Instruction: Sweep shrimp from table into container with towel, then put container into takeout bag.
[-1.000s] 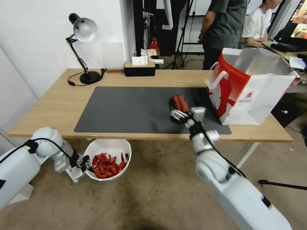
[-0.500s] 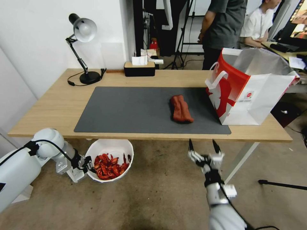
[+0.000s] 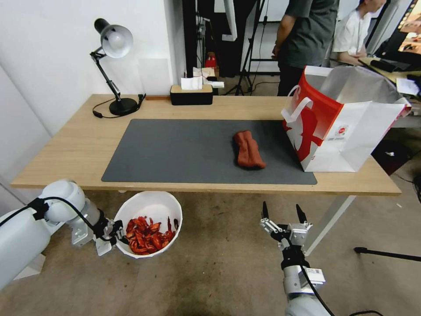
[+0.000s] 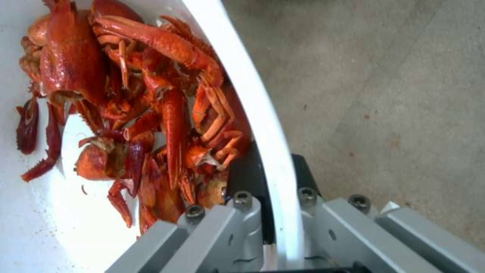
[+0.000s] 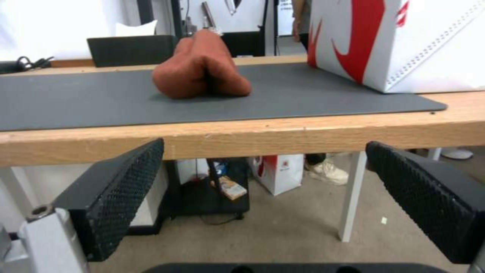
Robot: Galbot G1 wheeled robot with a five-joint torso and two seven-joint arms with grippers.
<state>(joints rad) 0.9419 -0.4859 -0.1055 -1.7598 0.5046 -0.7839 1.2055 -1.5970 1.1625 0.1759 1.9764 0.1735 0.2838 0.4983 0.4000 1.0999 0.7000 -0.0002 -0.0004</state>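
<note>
One lamp [image 3: 115, 66] behind towel [image 3: 248, 149], bag [image 3: 346, 127] adjacent.

Both arms are glossy white rounded shells with bulbous joints. Behind the left gripper [image 3: 117, 231] a thin black cable loops over the white elbow ball, and a black collar joins the wrist to pale grey metal brackets. Up close its silver-grey finger links carry small dark socket-head screws. The right gripper [image 3: 283, 211] has two slim black fingers with dimpled, textured pads [image 5: 121, 189] on grey metal knuckles; below it sit a black wrist and a white labelled block.
</note>
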